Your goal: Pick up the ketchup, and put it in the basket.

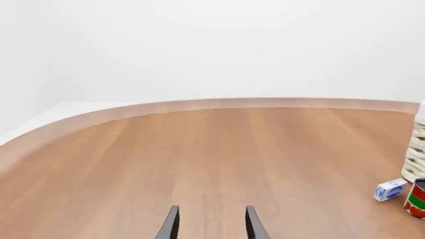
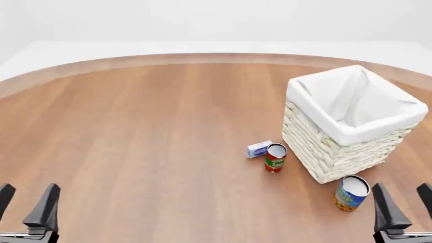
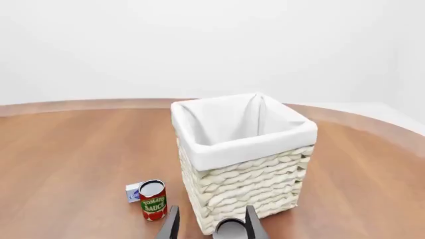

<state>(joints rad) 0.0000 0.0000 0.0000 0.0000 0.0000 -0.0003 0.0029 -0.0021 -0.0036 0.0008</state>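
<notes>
The ketchup shows in none of the views. The basket (image 2: 325,152) is a square cream wicker one with a white liner, standing at the table's right; it also shows as the basket (image 3: 247,175) in the right wrist view and as a sliver of the basket (image 1: 416,158) in the left wrist view. My left gripper (image 2: 26,200) is open and empty at the near left edge, its dark fingers (image 1: 172,221) spread over bare wood. My right gripper (image 2: 405,202) is open and empty at the near right, just in front of the basket.
A red-and-green can (image 2: 274,158) stands left of the basket, with a small white-and-blue box (image 2: 258,149) beside it. A blue-and-yellow can (image 2: 351,193) stands at the basket's near corner, close to my right gripper. The wooden table's curved far edge (image 2: 202,56) runs across the back.
</notes>
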